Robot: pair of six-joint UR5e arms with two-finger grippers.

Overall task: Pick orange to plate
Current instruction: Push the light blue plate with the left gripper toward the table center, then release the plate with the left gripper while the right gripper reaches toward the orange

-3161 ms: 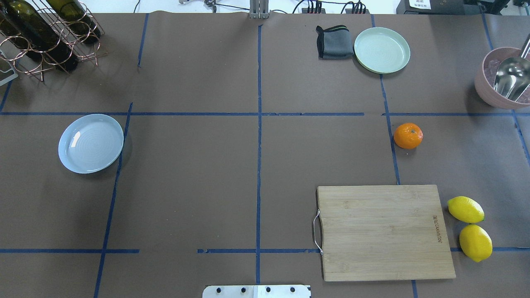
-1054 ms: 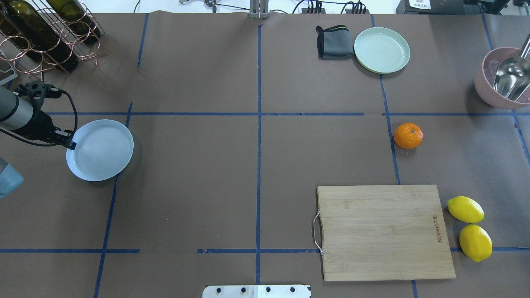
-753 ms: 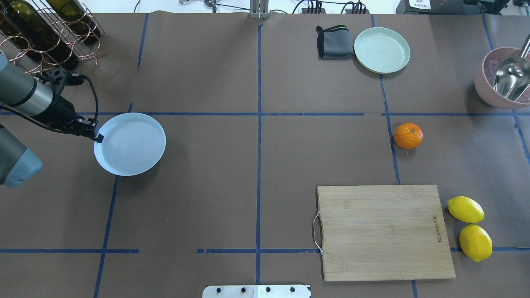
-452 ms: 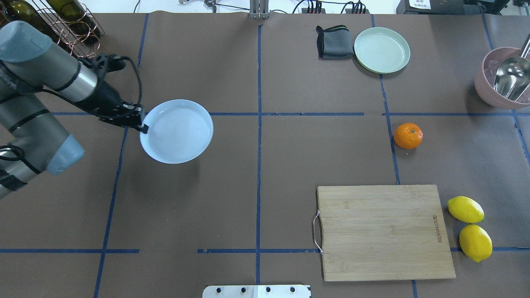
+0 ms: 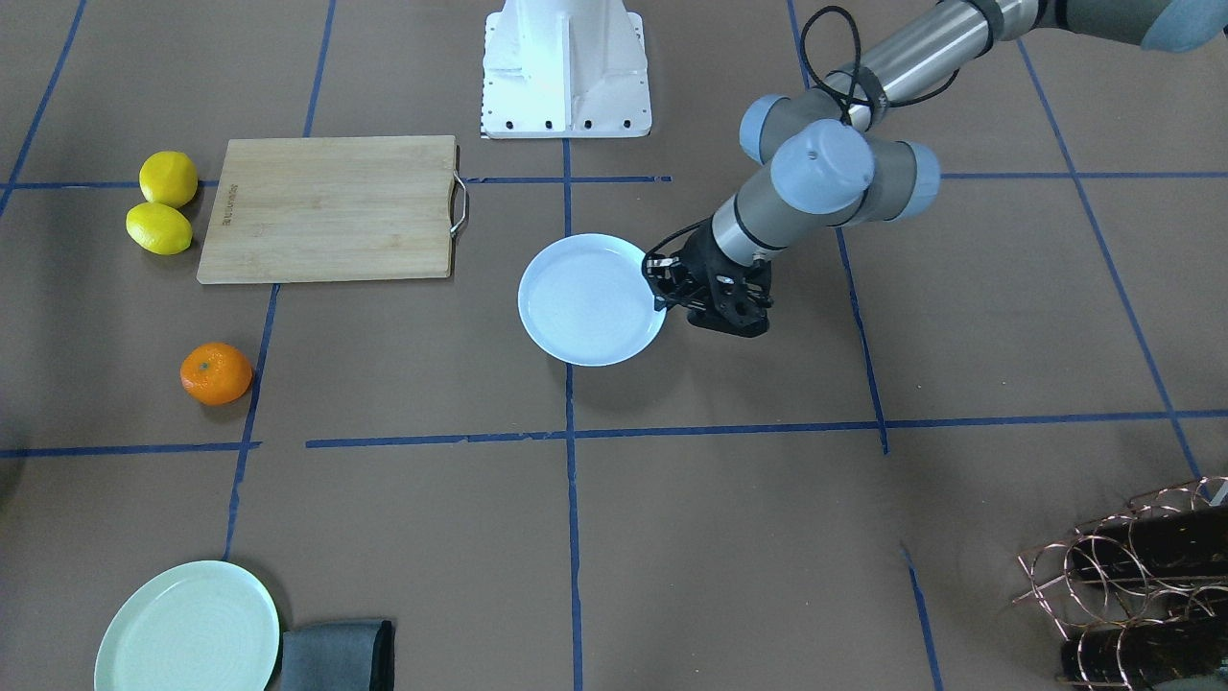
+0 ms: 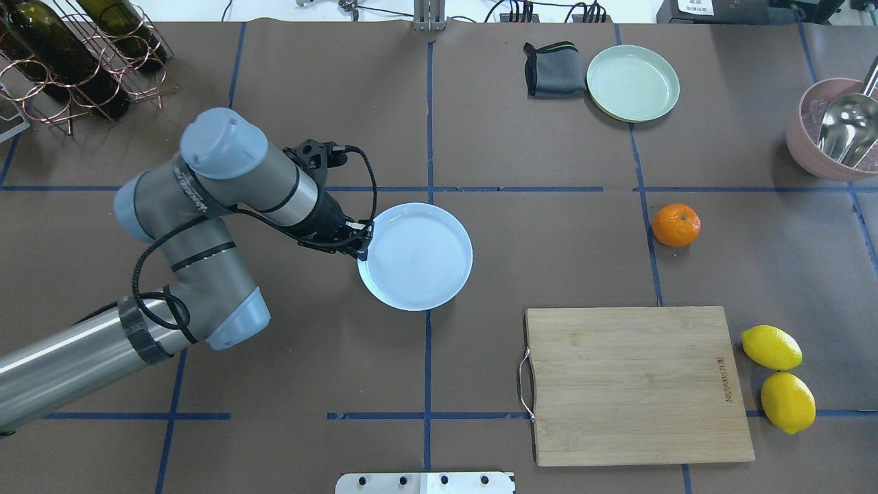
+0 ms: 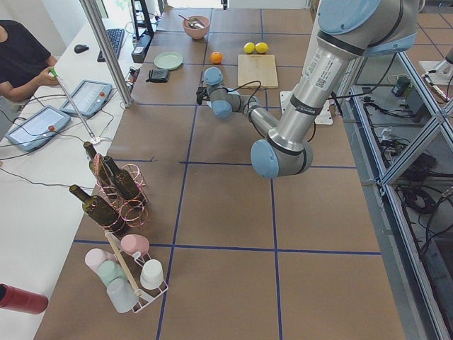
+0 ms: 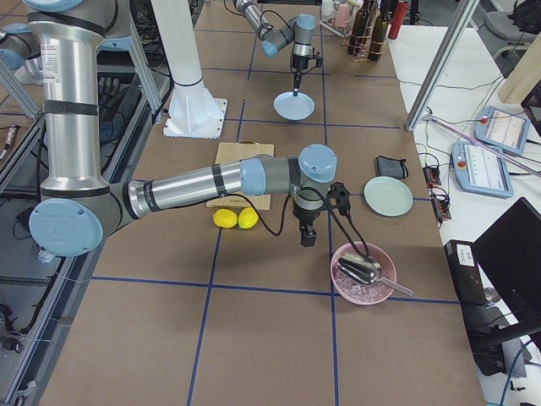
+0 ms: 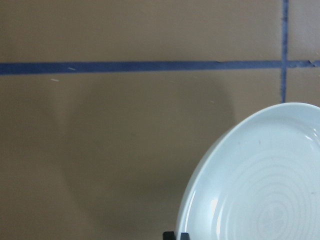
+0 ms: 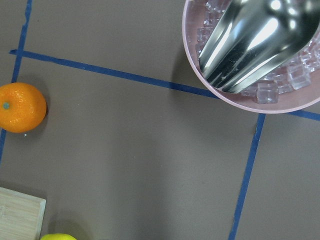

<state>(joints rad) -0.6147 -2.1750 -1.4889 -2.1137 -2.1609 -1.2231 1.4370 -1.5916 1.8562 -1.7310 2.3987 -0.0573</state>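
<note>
Left pincer (image 6: 362, 245) is clamped shut on the rim of the plate (image 6: 415, 255), gripping the edge that faces away from the cutting board (image 6: 638, 384). The plate is held roughly level and off the counter (image 6: 309, 384); the left wrist view shows its shadow offset on the brown paper. It sits out past the board's handle end, diagonally off the handle-side far corner and well apart from the board. Nothing is on it.

The orange (image 6: 676, 225) lies on the counter beyond the board's far long edge, nearer the end without the handle, close to the board but not touching it. Nothing touches the orange.

Right pincer (image 8: 308, 241) shows only in the right side view, pointing down above the counter on the board's handle-free side. It is wide open and holds nothing. Its wrist view shows no fingers.

Two lemons (image 6: 772, 347) lie just beside the board's handle-free short edge. The pink bowl (image 6: 799, 147) with a metal scoop (image 6: 847, 130) sits well beyond that same end. The mint plate (image 6: 632, 83) and grey cloth (image 6: 554, 70) are far past the board's far edge.
</note>
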